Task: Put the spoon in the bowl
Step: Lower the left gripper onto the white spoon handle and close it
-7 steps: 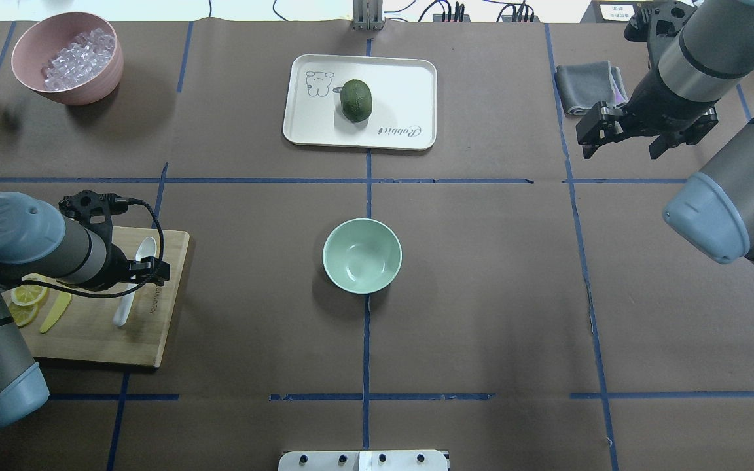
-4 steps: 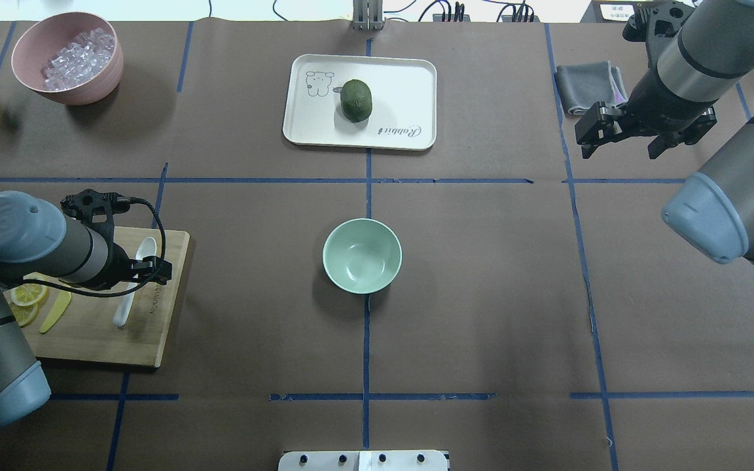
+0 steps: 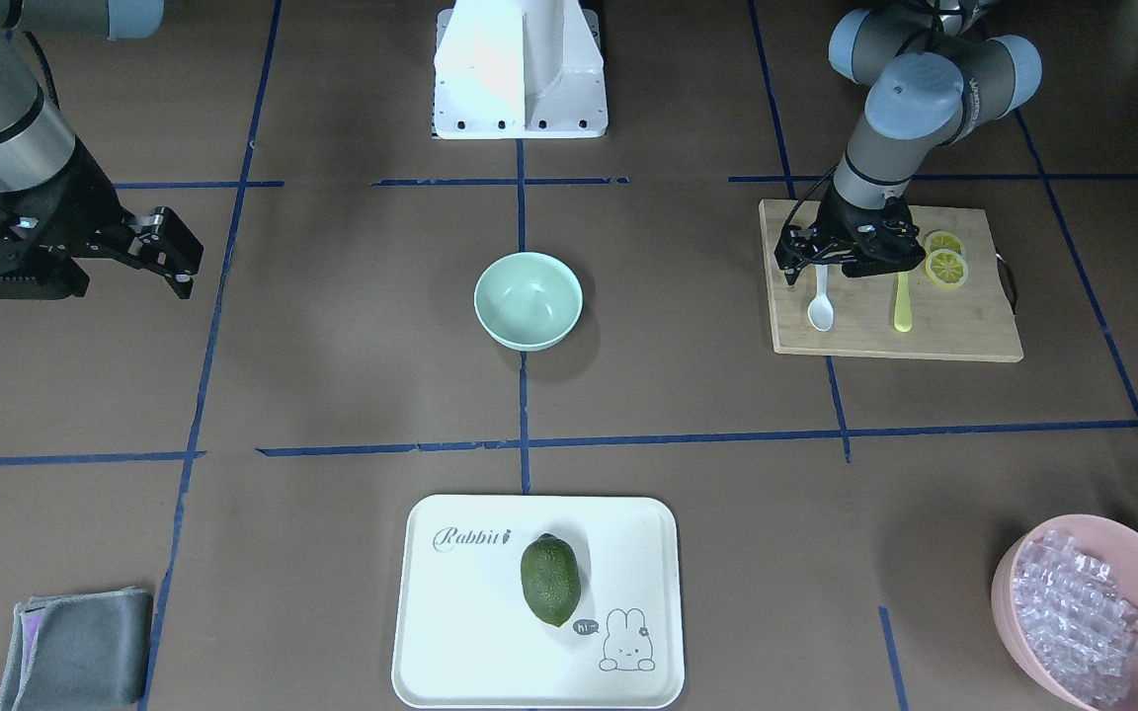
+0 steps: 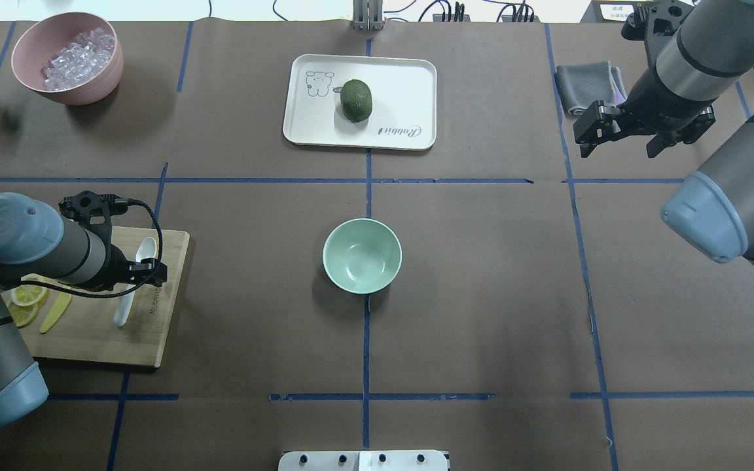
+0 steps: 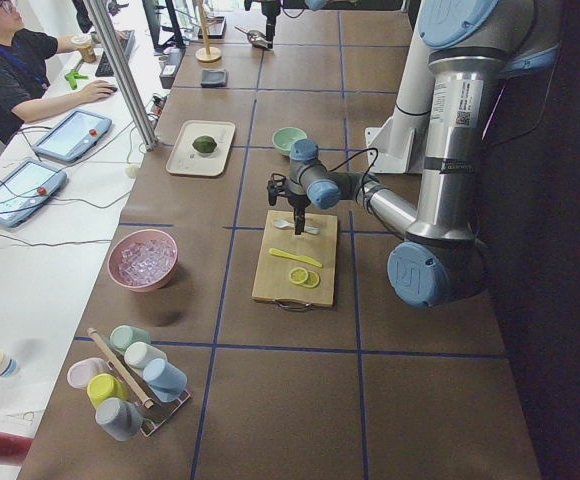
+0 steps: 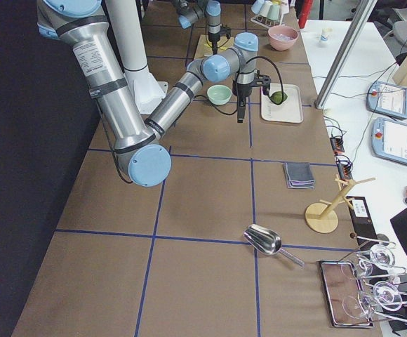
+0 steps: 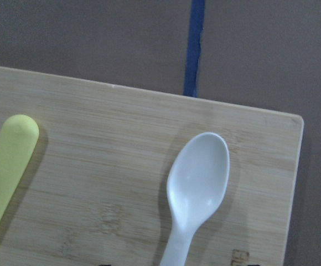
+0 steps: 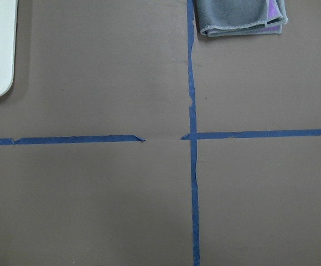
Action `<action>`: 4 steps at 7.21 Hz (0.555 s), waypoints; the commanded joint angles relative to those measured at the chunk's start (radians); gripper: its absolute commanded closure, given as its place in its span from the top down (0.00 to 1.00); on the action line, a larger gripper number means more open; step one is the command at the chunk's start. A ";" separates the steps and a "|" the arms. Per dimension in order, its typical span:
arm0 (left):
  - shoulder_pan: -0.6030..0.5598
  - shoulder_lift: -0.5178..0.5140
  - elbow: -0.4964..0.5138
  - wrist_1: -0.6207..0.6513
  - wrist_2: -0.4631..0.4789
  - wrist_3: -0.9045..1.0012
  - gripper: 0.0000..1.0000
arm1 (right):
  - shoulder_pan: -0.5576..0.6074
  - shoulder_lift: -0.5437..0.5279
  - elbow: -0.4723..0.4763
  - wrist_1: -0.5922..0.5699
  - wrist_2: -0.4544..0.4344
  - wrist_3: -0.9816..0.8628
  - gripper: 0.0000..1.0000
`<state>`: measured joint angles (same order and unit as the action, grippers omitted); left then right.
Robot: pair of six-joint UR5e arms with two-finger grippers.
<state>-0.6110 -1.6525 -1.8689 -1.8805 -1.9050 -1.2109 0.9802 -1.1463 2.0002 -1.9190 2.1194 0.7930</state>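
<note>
over board [image 3: 964, 326], left pincer [image 3: 851, 265] gapes astride spoon [image 3: 819, 311].

Wht spoon [image 3: 819, 308] flat on wd board [image 3: 944, 331]; mint bowl [image 4: 362, 255] upright, well apart.

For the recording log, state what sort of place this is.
Probably a robotics lab bench for recording demonstrations: a table gridded with blue tape, the left arm and right arm reaching over it, and an operator at tablets alongside.
</note>
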 commanded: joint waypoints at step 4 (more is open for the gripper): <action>-0.003 0.002 -0.001 0.000 0.000 -0.001 0.60 | 0.000 -0.001 0.002 0.000 0.001 0.000 1.00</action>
<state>-0.6125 -1.6507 -1.8686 -1.8807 -1.9042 -1.2115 0.9802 -1.1461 2.0007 -1.9190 2.1199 0.7930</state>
